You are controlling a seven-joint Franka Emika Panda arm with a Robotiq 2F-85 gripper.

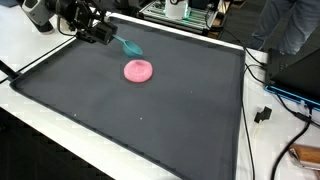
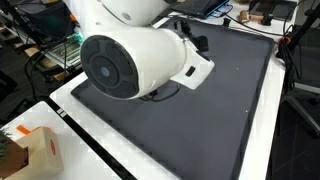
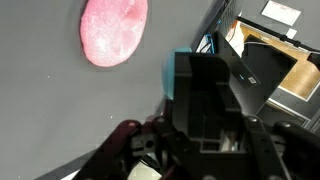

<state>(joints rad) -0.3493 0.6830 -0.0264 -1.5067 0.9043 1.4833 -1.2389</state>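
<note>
My gripper (image 1: 103, 34) hovers over the far left corner of a dark mat (image 1: 150, 115). It is shut on a teal utensil (image 1: 130, 46) that sticks out toward the mat's middle. A pink round lump (image 1: 138, 70) lies flat on the mat a short way beyond the utensil's tip, apart from it. In the wrist view the pink lump (image 3: 113, 30) is at the top left, and a strip of the teal utensil (image 3: 171, 75) shows beside the dark fingers (image 3: 208, 105). In an exterior view the arm's large white joint (image 2: 125, 62) hides the lump and part of the gripper.
The mat (image 2: 215, 110) lies on a white table (image 1: 45, 120). Cables and a plug (image 1: 263, 114) lie by one table edge. A cardboard box (image 2: 35, 152) stands at a table corner. Equipment racks (image 1: 185, 12) stand behind the table.
</note>
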